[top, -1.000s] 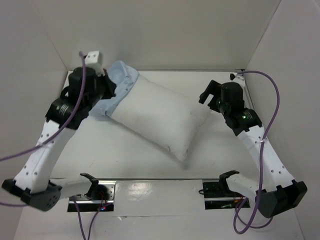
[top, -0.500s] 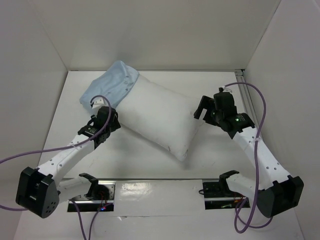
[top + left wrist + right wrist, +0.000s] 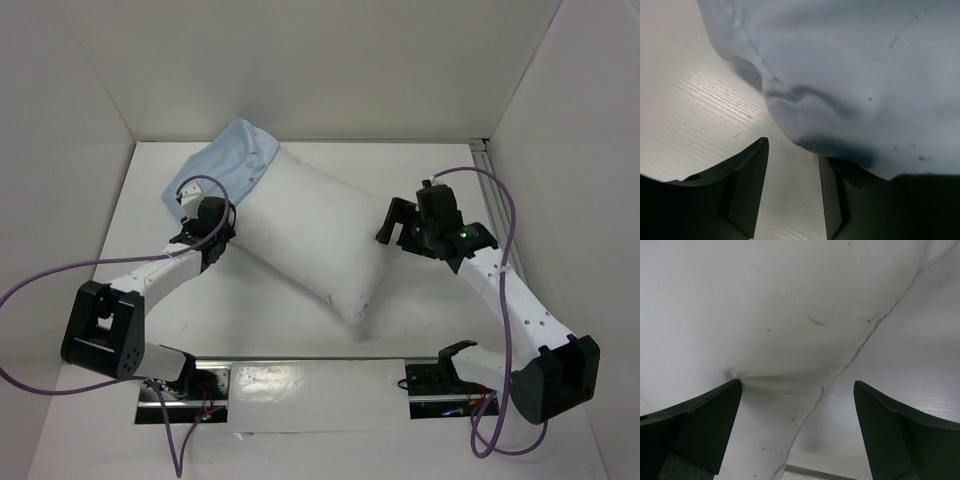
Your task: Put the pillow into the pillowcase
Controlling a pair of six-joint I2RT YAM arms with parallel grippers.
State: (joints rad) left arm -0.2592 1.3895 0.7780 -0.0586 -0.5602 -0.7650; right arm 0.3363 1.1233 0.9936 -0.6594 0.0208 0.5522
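The left end effector stood partly open against the pillowcase; the right end effector, wide open, faced the pillow on the counter.

White arms with black joints, looping purple cables and dark wedge-shaped fingers.

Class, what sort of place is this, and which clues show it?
Probably a robot test cell, not a bedroom: plain white walls box in a white table, with a left arm and right arm bolted at its near edge.
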